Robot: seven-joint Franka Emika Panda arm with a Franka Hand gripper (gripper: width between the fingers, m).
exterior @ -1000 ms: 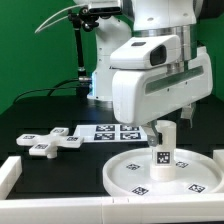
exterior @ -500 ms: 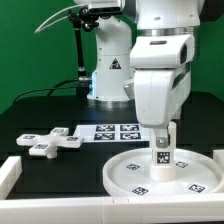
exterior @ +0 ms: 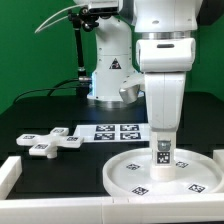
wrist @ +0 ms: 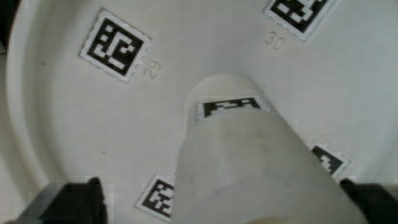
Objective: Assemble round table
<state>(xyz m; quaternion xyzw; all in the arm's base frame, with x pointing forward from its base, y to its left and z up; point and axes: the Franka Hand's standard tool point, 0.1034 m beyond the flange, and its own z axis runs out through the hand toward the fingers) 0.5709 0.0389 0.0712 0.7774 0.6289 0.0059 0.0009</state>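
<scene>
- The gripper [exterior: 162, 138] hangs vertically over the round disc [exterior: 112, 176], with its jaws straddling the top of the post [exterior: 162, 156]; this alignment suits seating or screwing the post into the disc centre
- In the wrist view a strip of disc surface shows between one of the fingertips [wrist: 68, 202] and the post, so the jaws read as spread, not clamped
- The post stands upright at the disc centre, apparently unsupported, which suggests it is already engaged in its socket
- The cross-shaped foot piece [exterior: 50, 143] lies flat on the black table [exterior: 40, 118], well apart from the disc toward the exterior view's left, with the marker board [exterior: 118, 131] between them; judged to be the next part required
- Materials: all three parts are smooth white plastic; the disc is shallow with a raised rim, the post is a short cylinder, and each part carries square black-and-white tags
</scene>
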